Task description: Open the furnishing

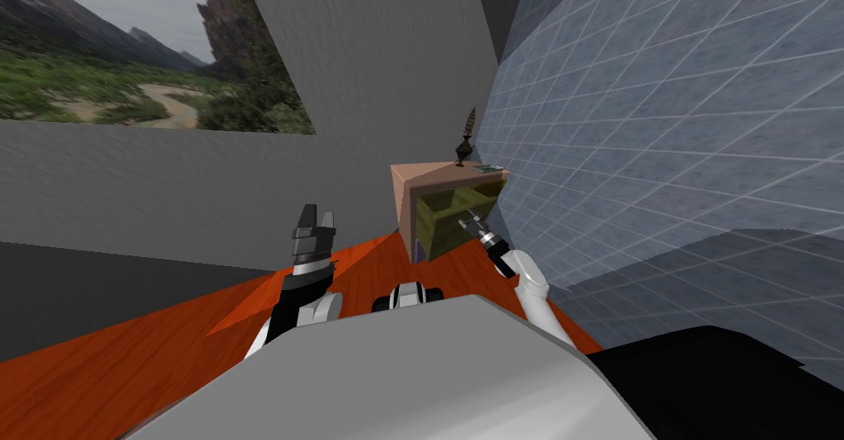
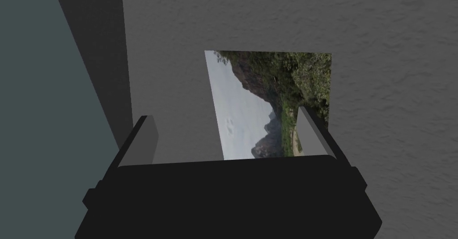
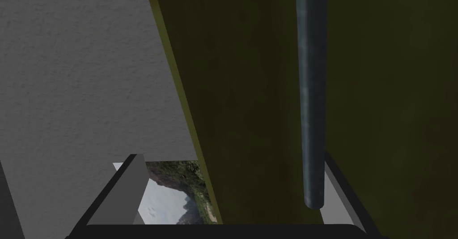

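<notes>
The small cabinet with tan top and olive-green front (image 1: 445, 212) stands centre-right in the head view, against the blue-grey tiled wall (image 1: 659, 130). The right gripper (image 3: 232, 191) is at the cabinet front with its fingers spread. The blue-grey bar handle (image 3: 311, 93) lies between them, just beside one finger. The left gripper (image 2: 226, 115), raised at centre-left of the head view, is also spread.

Straddles the near edge of a dark olive front panel (image 3: 250, 93) with the spread fingers of the right gripper (image 3: 230, 160). Has the panel's grey-blue bar handle (image 3: 311, 93) running lengthwise, rounded end just inside one finger, contact unclear. Faces a grey textured wall (image 3: 80, 70) beside the panel, landscape picture (image 3: 174, 196) behind the other finger.
</notes>
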Tool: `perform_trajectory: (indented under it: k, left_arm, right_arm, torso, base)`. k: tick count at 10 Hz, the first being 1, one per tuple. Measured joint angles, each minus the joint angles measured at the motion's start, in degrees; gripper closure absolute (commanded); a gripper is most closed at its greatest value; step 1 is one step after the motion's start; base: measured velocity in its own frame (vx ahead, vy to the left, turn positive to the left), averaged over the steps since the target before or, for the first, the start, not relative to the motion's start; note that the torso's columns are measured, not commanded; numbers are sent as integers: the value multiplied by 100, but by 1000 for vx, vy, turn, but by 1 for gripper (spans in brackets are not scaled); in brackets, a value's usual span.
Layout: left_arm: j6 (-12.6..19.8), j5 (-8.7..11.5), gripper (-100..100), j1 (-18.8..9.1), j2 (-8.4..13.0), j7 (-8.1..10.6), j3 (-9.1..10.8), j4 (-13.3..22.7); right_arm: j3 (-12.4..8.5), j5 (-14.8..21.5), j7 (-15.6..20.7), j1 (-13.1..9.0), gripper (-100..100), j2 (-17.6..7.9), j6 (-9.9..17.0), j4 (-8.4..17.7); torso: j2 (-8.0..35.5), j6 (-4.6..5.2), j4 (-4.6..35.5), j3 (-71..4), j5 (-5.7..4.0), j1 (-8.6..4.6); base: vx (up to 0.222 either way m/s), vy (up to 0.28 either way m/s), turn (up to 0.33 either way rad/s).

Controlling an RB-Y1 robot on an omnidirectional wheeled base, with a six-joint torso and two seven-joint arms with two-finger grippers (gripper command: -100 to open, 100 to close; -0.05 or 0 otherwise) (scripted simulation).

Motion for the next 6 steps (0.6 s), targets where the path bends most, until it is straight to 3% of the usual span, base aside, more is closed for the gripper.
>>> perform_trajectory:
  k: [1,6]
  left_arm:
    - [0,0,0,0,0,0,0,0]
    - [0,0,0,0,0,0,0,0]
  right_arm:
    - [1,4,-31,-1,0,-11,19,2]
    - [4,9,-28,11,0,-9,21,17]
  torso:
    - [2,0,-2,3,-2,0]
    - [-4,-1,-11,-1,-8,-3]
  base:
    - [0,0,0]
    - [0,0,0]
